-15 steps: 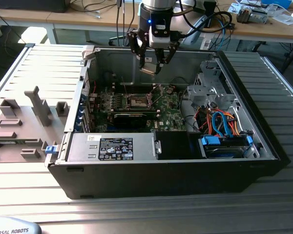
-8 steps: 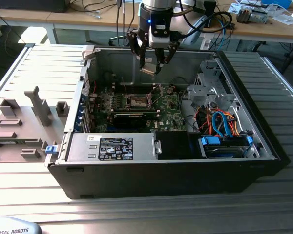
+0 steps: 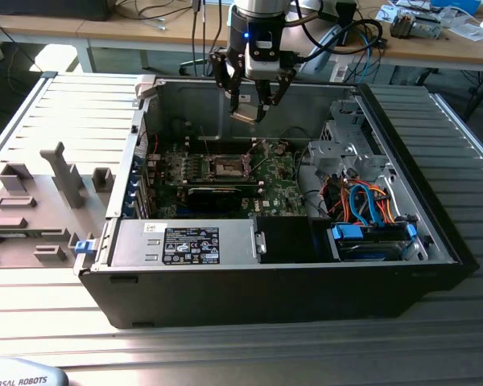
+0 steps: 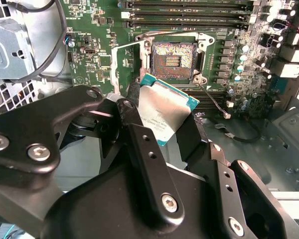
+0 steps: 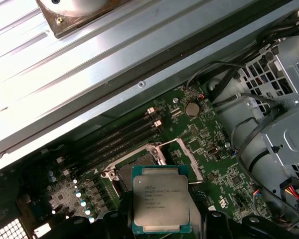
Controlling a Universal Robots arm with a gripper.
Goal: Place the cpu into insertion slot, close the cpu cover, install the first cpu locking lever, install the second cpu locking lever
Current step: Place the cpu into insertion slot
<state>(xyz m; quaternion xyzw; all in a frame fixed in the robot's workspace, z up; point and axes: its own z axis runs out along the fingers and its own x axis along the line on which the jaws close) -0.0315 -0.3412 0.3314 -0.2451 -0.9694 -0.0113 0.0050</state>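
Gripper point(image 3: 250, 107): fingers clamped on the chip's point(image 4: 165, 110) edges; held level, ready to seat
Chip: hangs above the socket point(image 4: 172, 55); apart
Cover point(image 4: 123, 63): seemingly swung open; socket bare

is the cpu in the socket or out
Out: the silver-topped square cpu chip sits clamped in the black gripper, above the bare dark-centred square socket.

There is one cpu point(image 5: 161, 204), one insertion slot point(image 4: 173, 56), one green motherboard point(image 3: 286, 185), one open computer case point(image 3: 266, 297), one round coin cell point(image 5: 191, 109) and one silver power supply box point(image 3: 185, 244).
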